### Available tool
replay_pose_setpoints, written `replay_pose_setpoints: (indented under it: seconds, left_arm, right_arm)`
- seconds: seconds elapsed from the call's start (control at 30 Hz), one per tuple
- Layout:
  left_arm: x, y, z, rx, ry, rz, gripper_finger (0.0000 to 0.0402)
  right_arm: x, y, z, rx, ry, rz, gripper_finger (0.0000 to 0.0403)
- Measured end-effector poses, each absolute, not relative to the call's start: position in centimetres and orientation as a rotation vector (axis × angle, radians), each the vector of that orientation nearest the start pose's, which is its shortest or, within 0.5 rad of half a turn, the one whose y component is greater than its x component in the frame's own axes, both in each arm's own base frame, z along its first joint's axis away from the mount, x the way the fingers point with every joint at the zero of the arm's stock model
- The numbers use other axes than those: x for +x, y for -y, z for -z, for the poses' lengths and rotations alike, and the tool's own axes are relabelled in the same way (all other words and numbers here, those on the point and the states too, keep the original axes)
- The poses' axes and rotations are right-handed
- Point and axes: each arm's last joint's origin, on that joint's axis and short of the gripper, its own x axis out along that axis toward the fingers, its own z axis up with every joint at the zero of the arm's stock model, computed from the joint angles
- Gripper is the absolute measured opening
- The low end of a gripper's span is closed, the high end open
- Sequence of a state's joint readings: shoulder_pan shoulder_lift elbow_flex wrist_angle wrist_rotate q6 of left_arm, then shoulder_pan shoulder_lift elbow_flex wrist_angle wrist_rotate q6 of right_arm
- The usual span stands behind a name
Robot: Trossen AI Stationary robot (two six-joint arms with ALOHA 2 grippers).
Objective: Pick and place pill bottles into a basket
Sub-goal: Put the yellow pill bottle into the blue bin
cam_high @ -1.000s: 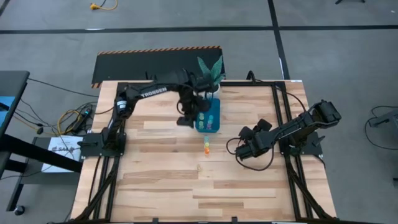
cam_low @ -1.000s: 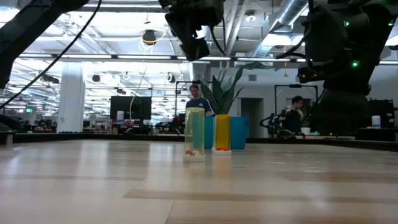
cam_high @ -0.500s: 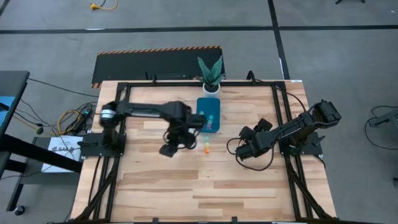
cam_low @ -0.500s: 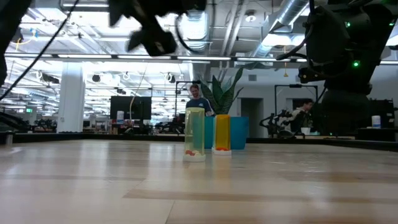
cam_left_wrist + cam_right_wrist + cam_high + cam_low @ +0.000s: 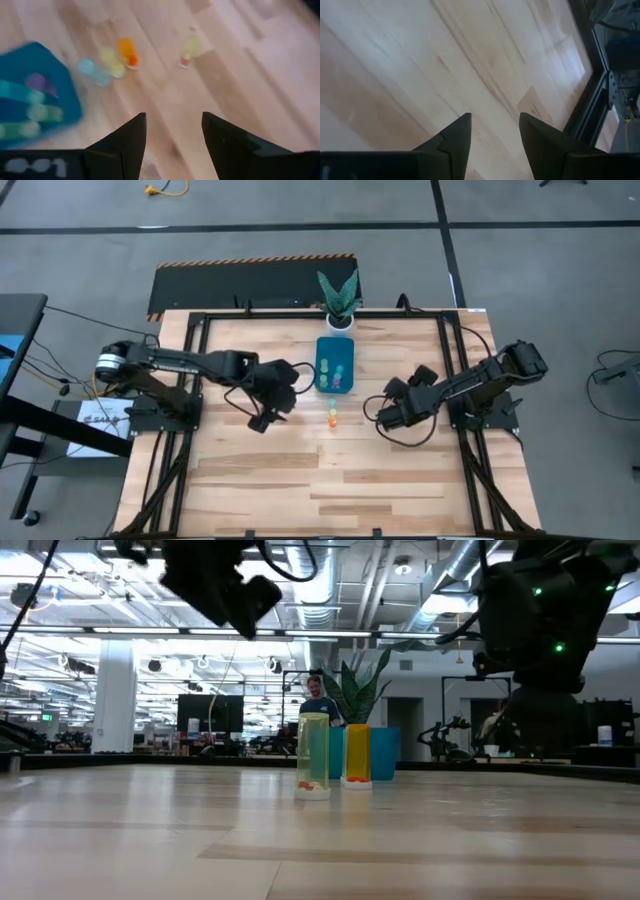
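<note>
The teal basket (image 5: 324, 352) stands at the table's far middle with several pill bottles (image 5: 339, 375) lying in it. Just near of it, a greenish bottle (image 5: 331, 407) and an orange one (image 5: 331, 421) stand upright on the wood; the low view shows them as a greenish bottle (image 5: 313, 755) and an orange one (image 5: 358, 753). A pale yellow bottle (image 5: 190, 47) stands a little apart. My left gripper (image 5: 262, 418) hangs open and empty, left of these bottles. My right gripper (image 5: 385, 418) hangs open and empty to their right, over bare wood.
A white pot with a green plant (image 5: 340, 305) stands at the far edge behind the basket. Black frame rails (image 5: 452, 370) run along the table's left, right and far sides. Bare wood (image 5: 330, 490) fills the near half of the table.
My left gripper has swung away from beside the basket, toward the table's left and near edges, and has sunk a little, its arm folding back toward its base. It stays open and empty. The bottles and basket have not moved.
</note>
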State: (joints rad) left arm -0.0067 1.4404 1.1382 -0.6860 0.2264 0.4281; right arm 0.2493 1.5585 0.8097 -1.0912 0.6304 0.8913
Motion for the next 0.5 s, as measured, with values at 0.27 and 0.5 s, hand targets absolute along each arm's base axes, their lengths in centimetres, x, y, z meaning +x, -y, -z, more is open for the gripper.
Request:
replay_pose_setpoints:
  seconds: [0.27,0.5]
  left_arm:
    - [30.3,0.7,-24.8,0.278,-0.829,0.337,0.0182]
    - [31.7,1.8,-25.0,0.246,-0.876,0.389,0.0182]
  right_arm:
    - [21.2,-2.7,-15.7,-0.153,-1.398,0.898,0.0159]
    - [21.3,-2.1,-15.7,-0.149,-1.411,0.907,0.0159]
